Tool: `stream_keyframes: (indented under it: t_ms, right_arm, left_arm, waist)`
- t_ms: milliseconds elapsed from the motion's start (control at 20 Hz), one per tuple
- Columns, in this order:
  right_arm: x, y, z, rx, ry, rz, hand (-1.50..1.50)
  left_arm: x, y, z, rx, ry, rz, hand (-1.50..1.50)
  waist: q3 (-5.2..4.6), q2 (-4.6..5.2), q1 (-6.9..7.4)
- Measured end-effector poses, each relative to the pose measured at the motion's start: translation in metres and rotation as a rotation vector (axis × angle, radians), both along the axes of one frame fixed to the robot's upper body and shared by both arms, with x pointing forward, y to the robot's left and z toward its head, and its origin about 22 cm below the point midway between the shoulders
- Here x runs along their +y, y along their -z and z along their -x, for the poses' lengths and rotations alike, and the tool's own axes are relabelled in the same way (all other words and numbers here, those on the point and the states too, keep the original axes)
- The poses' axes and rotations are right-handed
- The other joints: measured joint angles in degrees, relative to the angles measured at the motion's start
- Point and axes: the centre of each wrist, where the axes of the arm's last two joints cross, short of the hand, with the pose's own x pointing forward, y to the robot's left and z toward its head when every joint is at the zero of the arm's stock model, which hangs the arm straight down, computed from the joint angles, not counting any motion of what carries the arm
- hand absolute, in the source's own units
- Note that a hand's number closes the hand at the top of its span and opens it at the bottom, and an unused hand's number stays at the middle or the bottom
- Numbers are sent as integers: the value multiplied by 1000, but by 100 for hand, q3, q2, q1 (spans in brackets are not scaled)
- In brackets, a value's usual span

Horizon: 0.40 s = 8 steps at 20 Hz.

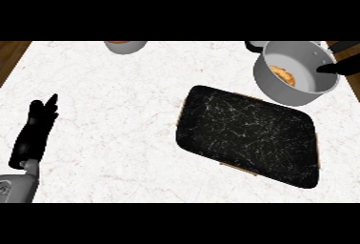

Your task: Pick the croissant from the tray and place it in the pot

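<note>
left hand [34,133]: at the view's left edge on a grey forearm, resting above the counter [112,119], fingers straight and close together, pointing up the view, holding nothing. right hand [339,67]: only black fingers show at the right edge, lying over the pot's rim; whether they are apart or closed cannot be told. croissant [283,75]: inside the pot [295,71], against its left inner wall. tray [247,135]: black, just below-left of the pot. bowl [125,46]: at the counter's top edge.
</note>
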Motion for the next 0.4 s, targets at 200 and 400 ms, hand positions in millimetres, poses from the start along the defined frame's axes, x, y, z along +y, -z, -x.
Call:
stream_keyframes:
  t_ms: [200,400]
  right_arm:
    - [-16,-3,0,-75,72,-177,-150]
    - [-46,-1,9,-143,168,-282,-150]
  left_arm:
    - [2,3,4,-1,-5,3,0]
    - [6,4,4,-7,-4,0,0]
  waist:
    - [-1,1,-7]
    - [2,19,3]
